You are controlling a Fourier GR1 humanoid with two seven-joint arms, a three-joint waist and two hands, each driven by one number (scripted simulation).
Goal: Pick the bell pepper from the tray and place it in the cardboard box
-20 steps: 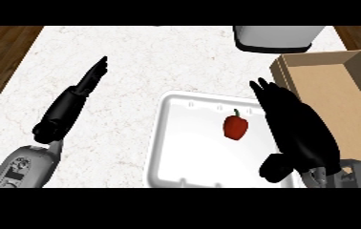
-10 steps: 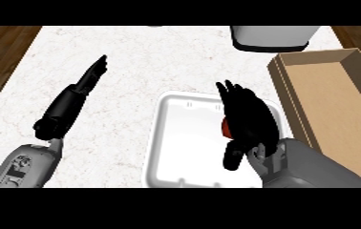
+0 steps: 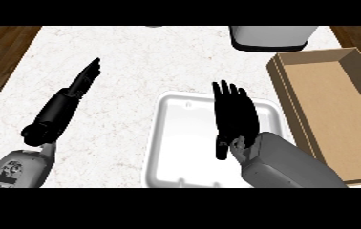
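Covering the middle of the shallow white rectangular tray [image 3: 169,142], the black right hand [image 3: 235,117] lies flat with its fingers [image 3: 227,95] straight and slightly spread, pointing away toward the far edge of the counter. The bell pepper cannot be seen anywhere; whether it sits beneath the palm cannot be told, since the hand and its grey forearm [image 3: 289,166] hide that part of the tray. The thumb [image 3: 221,149] hangs down at the hand's left side, over the tray's white floor.

Just to the right of the tray stands the open brown cardboard box [image 3: 310,87], its long side running away from the robot, its inside showing only bare brown floor where it is in view. The forearm overlaps the box's near left corner.

Beyond the box, at the far edge of the white speckled stone counter [image 3: 141,56], sits a pale grey container with a dark base [image 3: 271,38], partly cut off.

Well to the left of the tray, the black left hand [image 3: 86,75] rests over the counter, fingers straight and together, pointing up and to the right. A strip of dark wood floor [image 3: 14,46] shows at the far left.
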